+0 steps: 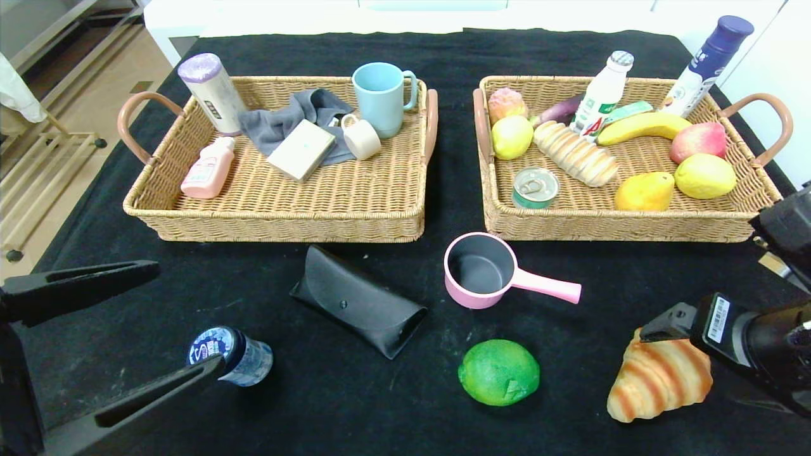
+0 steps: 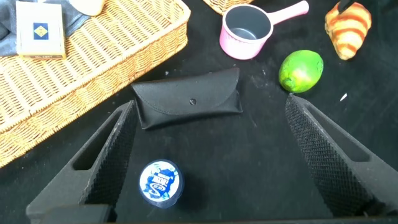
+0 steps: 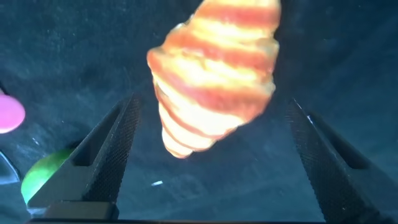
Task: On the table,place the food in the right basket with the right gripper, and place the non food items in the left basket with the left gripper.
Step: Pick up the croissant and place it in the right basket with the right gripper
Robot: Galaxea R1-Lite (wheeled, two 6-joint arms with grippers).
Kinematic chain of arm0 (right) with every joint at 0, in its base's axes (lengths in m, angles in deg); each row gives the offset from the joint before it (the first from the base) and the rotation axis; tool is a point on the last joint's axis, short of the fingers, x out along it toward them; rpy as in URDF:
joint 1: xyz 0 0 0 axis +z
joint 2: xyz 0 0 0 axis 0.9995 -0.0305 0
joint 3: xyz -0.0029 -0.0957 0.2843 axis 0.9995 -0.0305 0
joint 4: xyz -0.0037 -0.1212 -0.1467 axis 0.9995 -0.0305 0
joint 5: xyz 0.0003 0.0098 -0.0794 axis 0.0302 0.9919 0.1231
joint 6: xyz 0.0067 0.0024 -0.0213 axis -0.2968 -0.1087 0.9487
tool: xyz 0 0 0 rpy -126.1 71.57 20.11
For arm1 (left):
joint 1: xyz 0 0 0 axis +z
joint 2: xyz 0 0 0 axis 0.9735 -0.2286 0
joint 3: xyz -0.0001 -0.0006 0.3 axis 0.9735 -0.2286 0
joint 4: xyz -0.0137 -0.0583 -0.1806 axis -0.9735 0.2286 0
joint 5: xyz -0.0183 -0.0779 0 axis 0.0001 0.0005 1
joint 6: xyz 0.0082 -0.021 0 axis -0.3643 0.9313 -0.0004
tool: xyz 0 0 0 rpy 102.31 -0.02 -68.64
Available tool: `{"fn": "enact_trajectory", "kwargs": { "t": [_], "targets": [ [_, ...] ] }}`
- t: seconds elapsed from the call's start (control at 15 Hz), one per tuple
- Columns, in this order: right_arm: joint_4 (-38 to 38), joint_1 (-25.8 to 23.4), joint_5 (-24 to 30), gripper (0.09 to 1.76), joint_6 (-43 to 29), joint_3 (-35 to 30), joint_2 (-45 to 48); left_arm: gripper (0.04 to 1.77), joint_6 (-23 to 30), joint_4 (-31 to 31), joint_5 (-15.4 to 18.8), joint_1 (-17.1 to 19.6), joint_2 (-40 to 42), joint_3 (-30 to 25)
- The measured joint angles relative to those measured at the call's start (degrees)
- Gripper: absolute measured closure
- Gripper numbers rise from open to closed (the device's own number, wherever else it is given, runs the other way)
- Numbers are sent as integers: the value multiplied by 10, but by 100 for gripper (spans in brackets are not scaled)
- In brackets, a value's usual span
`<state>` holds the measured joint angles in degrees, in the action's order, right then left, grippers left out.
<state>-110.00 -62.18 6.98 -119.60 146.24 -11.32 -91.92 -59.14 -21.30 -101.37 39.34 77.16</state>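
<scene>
Loose on the black table lie a black glasses case point(image 1: 358, 308), a pink pot point(image 1: 481, 269), a green lime point(image 1: 498, 371), a croissant point(image 1: 659, 380) and a small blue-capped bottle point(image 1: 231, 354). My left gripper point(image 1: 190, 316) stands open at the front left. The bottle point(image 2: 160, 182) stands below its raised fingers, and the case point(image 2: 189, 99) lies just beyond the tips. My right gripper point(image 3: 212, 104) is open over the croissant point(image 3: 214, 81), which lies between its fingers without touching them. The left basket point(image 1: 272, 228) and the right basket point(image 1: 608, 228) stand behind.
The left basket holds a blue mug point(image 1: 380, 98), a grey cloth, a box, a small cup, a pink bottle and a canister. The right basket holds fruit, a bread roll, a can point(image 1: 535, 188) and bottles. The floor drops away past the table's left edge.
</scene>
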Motion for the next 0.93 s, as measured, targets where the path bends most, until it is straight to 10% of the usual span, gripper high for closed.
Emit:
{"fn": "enact_trajectory", "kwargs": {
  "t": [0.93],
  "targets": [
    [55,-6,18,14,2,-35,-24,9,-9,0,-2,0,6,0]
  ]
}}
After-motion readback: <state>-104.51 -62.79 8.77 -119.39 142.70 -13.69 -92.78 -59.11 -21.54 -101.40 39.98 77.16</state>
